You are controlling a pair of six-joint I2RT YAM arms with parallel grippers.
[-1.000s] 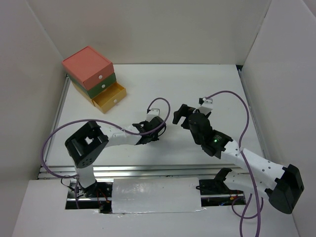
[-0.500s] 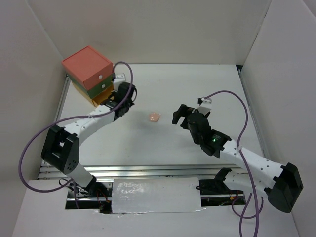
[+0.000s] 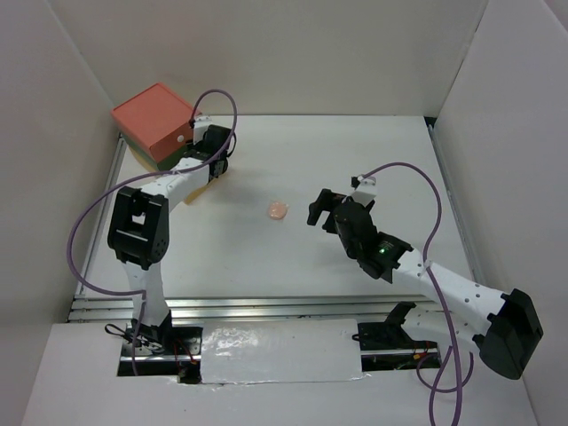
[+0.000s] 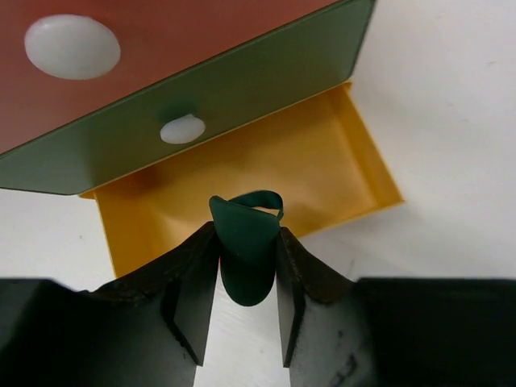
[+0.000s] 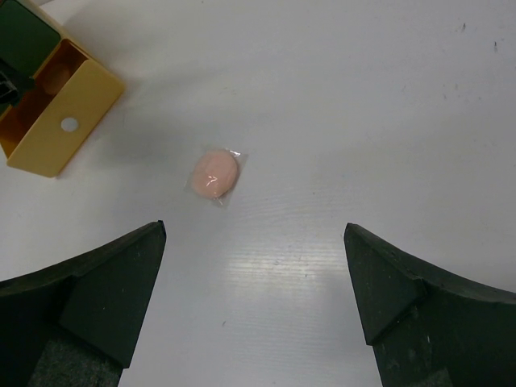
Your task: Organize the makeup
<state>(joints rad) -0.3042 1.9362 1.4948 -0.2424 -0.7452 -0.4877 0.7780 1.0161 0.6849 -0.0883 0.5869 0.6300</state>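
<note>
My left gripper (image 4: pixel 247 234) is opening around a dark-green disc (image 4: pixel 244 258), on edge between both fingers just over the near rim of the open yellow drawer (image 4: pixel 322 161). In the top view this gripper (image 3: pixel 216 164) is at the drawer chest (image 3: pixel 158 120). A peach disc in clear wrap (image 3: pixel 279 210) lies alone mid-table. My right gripper (image 3: pixel 319 209) stands wide open to the right of it. In the right wrist view the peach disc (image 5: pixel 214 174) lies ahead of the right gripper (image 5: pixel 255 234) and left of centre, apart from both fingers.
The chest has a red top drawer (image 4: pixel 161 32) and a green middle drawer (image 4: pixel 242 89), both shut, each with a white knob. The yellow drawer (image 5: pixel 56 121) juts out onto the table. White walls enclose the table on three sides.
My left arm has swung from the table's middle up to the drawer chest, carrying the dark-green disc. That uncovered the peach disc. The right arm has barely moved.
</note>
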